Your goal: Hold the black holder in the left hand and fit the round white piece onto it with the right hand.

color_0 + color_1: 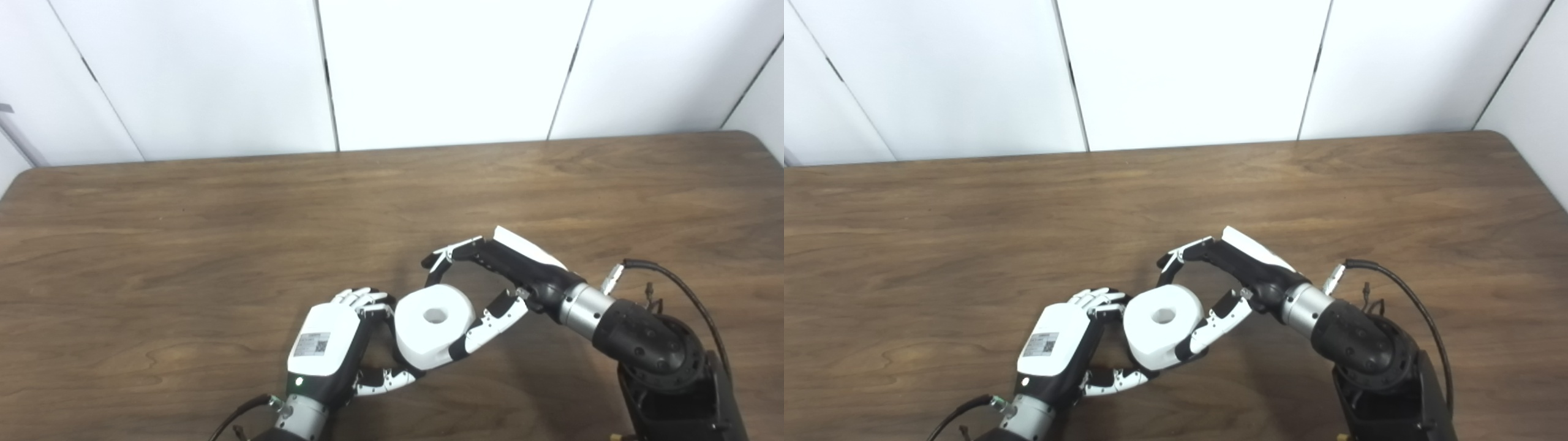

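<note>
The round white piece [419, 337], a thick roll with a hole in its middle, sits low over the table between my two hands; it also shows in the right eye view [1151, 337]. My right hand [508, 269] is shut on it, thumb on its right side and fingers curled over its far edge. My left hand [327, 343] is just left of the piece, fingers and thumb curled toward it. The black holder is almost wholly hidden between the left hand and the white piece; only a dark bit [421, 371] shows under the piece's lower edge.
The brown wooden table [245, 233] runs to a white panelled wall behind. Its right corner is rounded. My right forearm with a black cable [680, 288] lies at the lower right.
</note>
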Robot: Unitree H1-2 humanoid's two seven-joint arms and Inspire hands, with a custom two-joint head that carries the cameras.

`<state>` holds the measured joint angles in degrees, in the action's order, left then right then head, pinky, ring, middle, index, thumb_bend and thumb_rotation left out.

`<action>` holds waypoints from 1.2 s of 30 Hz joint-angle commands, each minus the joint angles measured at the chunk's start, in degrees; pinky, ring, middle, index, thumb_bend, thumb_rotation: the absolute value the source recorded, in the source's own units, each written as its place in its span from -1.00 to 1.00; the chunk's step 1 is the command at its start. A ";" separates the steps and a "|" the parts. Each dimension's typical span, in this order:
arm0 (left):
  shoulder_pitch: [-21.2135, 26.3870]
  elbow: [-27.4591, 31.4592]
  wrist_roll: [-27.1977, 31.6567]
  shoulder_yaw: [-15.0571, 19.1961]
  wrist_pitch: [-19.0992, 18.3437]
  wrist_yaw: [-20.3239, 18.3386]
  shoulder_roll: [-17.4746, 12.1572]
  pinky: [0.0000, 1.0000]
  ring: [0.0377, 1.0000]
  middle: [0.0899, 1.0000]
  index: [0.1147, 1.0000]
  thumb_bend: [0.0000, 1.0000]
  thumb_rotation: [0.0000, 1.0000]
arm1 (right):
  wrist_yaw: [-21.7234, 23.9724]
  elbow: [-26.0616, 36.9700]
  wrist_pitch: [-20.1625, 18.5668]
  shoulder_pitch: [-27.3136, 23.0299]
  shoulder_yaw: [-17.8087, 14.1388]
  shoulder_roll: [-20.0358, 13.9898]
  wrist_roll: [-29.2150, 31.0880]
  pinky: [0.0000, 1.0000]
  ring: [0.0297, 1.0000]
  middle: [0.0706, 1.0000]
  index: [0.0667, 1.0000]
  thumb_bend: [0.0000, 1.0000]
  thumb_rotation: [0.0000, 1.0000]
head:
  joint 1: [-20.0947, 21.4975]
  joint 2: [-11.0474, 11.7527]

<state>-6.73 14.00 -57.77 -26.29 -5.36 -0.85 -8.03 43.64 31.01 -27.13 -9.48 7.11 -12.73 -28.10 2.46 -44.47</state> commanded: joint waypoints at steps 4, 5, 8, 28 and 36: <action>-0.97 -1.77 -0.88 -0.38 -1.88 -3.62 -0.75 0.71 0.69 0.53 -0.16 0.04 -0.90 | -1.84 1.18 0.24 -1.74 0.81 -0.65 0.99 0.84 0.79 0.57 -0.11 0.05 -0.72 | 0.04 0.00; -0.93 -1.81 -0.92 -0.39 -1.89 -3.63 -0.76 0.72 0.69 0.53 -0.16 0.04 -0.90 | -1.72 1.12 0.23 -1.80 0.98 -0.78 0.60 0.84 0.79 0.57 -0.11 0.05 -0.72 | 0.08 0.03; -0.92 -1.84 -0.92 -0.39 -1.83 -3.56 -0.78 0.72 0.68 0.53 -0.16 0.04 -0.90 | -1.03 1.10 0.23 -2.04 1.34 -1.16 -0.50 0.80 0.81 0.60 -0.10 0.05 -0.71 | 0.08 0.03; -0.74 -1.72 -0.76 -0.21 -2.49 -4.71 -0.72 0.74 0.70 0.54 -0.16 0.04 -0.89 | 5.21 0.88 0.23 -3.10 1.02 -1.68 -5.33 0.81 0.95 0.78 0.34 1.00 -0.22 | 0.22 0.16; -0.41 -1.88 -1.16 -0.02 -2.73 -5.35 -0.70 0.73 0.70 0.55 -0.14 0.05 -0.87 | 6.10 0.47 0.24 -3.38 0.95 -1.49 -5.58 0.82 0.97 0.80 0.35 1.00 -0.20 | 0.16 0.37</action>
<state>-6.48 14.34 -57.75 -26.12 -5.63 -2.44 -8.03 49.98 30.76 -27.13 -10.73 8.44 -14.12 -34.32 2.64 -44.12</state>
